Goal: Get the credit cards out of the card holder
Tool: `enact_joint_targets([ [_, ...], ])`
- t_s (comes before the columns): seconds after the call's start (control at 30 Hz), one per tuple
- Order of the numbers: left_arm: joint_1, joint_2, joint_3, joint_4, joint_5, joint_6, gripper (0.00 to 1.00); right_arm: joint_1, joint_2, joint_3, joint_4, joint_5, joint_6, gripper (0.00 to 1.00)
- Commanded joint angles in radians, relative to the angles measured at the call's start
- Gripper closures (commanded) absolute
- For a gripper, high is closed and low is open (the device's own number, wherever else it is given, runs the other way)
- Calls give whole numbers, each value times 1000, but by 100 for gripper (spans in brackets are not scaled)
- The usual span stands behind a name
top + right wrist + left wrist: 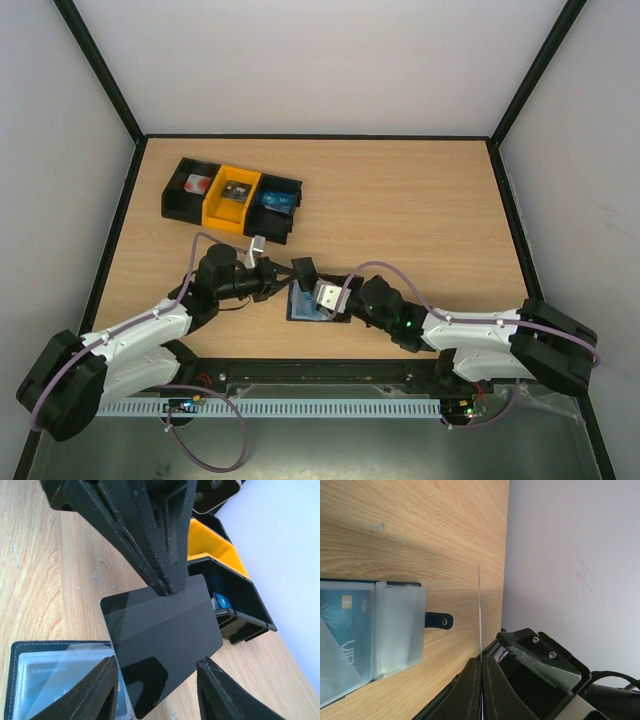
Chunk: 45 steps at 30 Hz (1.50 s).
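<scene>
Clamped shut, the left pincer [481, 666] grips a dark credit card [160, 635] by one edge and holds it clear of the table [420, 220]. From the left wrist the card shows only as a thin upright line rising out of the pressed-together fingers. In the overhead view this card hangs in the air over the far left corner of the card holder [300, 312], not touching it.

The right pincer [157, 666] stands with its jaws apart, directly over the card holder. From its own camera the lower part of the dark card lies between its two fingers [107, 690]. Whether either finger touches the card I cannot tell.

The card holder lies open and flat on the wood, black edged, with a clear plastic sleeve [400, 630] folded over its inner pockets. A bright blue card [345, 630] sits inside it under the plastic. A short dark strap [439, 621] with a snap sticks out from the holder's side.

Well beyond the card holder and to its left stands a row of bins [230, 198], black, yellow, black. A red-and-white item [195, 185] lies in the black bin farthest from the holder.
</scene>
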Motion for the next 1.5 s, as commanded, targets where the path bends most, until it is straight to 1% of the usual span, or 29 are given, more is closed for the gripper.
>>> enact_joint_targets([
  [0.0, 6, -20, -15, 28, 15, -31, 97, 17, 16, 23, 71, 63, -86, 61],
  [0.1, 5, -27, -26, 46, 17, -51, 97, 22, 18, 22, 84, 71, -101, 66],
  [0.17, 5, -31, -32, 54, 20, -60, 97, 25, 14, 19, 96, 71, -97, 71],
  [0.4, 6, -72, -57, 103, 26, -129, 97, 49, 9, -17, 162, 114, -99, 97],
  [0.57, 6, -86, -74, 149, 39, -184, 97, 62, -1, -25, 186, 156, -128, 98],
  [0.6, 5, -87, -75, 150, 39, -185, 96, 65, -5, -27, 194, 164, -129, 98],
  [0.73, 6, -104, -77, 137, 20, -176, 73, 68, -27, -18, 187, 167, -85, 98],
  [0.77, 6, -115, -76, 126, 10, -169, 68, 68, -36, -17, 181, 165, -52, 98],
  [0.83, 6, -145, -67, 81, -19, -142, 53, 68, -58, -10, 158, 161, 31, 98],
  [0.9, 7, -180, -46, 25, -62, -94, 37, 68, -84, 9, 111, 178, 154, 98],
  [0.93, 7, -201, -33, -5, -73, -62, 31, 68, -94, 28, 75, 200, 238, 98],
  [1.0, 7, -230, 4, -53, -92, 10, 24, 69, -108, 71, -19, 242, 390, 98],
  [1.1, 9, -269, 64, -125, -120, 125, 18, 68, -126, 129, -139, 255, 610, 98],
  [1.17, 9, -285, 88, -156, -131, 181, 15, 68, -146, 151, -177, 236, 746, 98],
  [1.23, 9, -292, 105, -171, -128, 234, 14, 68, -173, 149, -164, 206, 872, 98],
  [1.33, 9, -298, 114, -179, -111, 297, 14, 69, -212, 121, -97, 192, 1060, 98],
  [1.4, 9, -303, 107, -158, -86, 304, 14, 69, -221, 114, -76, 203, 1193, 98],
  [1.47, 9, -308, 95, -115, -56, 291, 15, 68, -214, 124, -63, 158, 1296, 98],
])
